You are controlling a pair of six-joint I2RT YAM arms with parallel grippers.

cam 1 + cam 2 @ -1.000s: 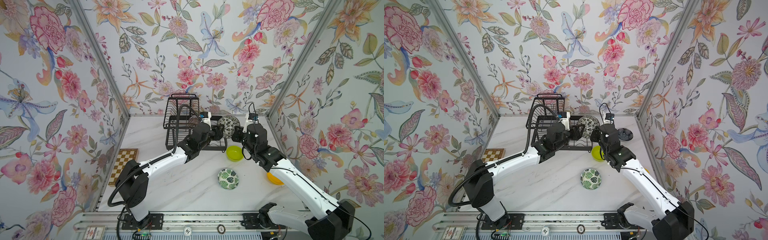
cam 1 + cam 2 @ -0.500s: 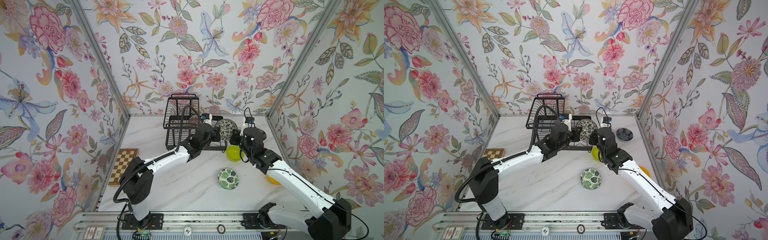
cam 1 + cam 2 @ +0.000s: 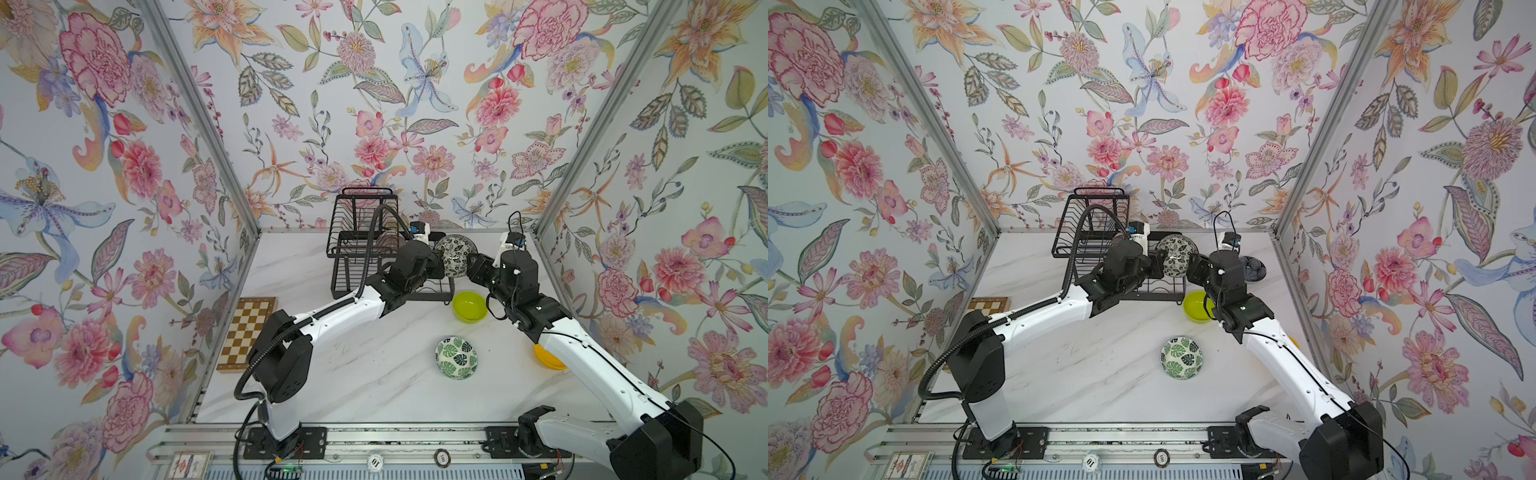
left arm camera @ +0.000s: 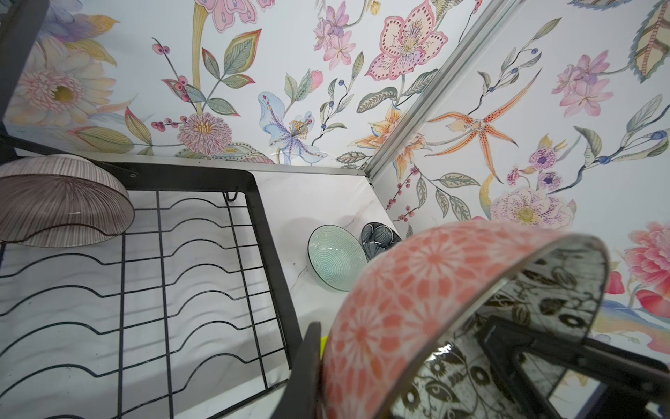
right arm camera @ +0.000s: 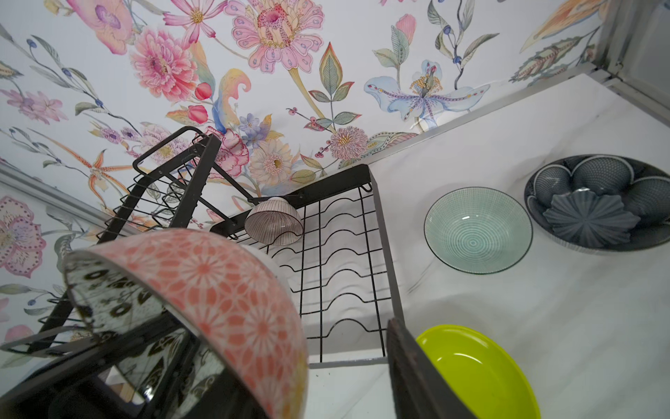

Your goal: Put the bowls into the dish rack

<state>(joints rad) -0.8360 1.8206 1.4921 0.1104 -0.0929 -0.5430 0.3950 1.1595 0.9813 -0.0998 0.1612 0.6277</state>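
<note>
Bright, even light falls from above me; shadows on the white tabletop [image 3: 374,374] are soft and faint. Both top views are sharp. In my wrist views the bowl [image 4: 417,308] close to the lens is blurred, its glossy inside carries a small glint, and the walls [image 4: 275,61] bend toward the edges.

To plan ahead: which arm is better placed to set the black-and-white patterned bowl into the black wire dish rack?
Likely left: the left pincer grips the black-and-white patterned bowl beside the black wire dish rack; right pincer is open.
</note>
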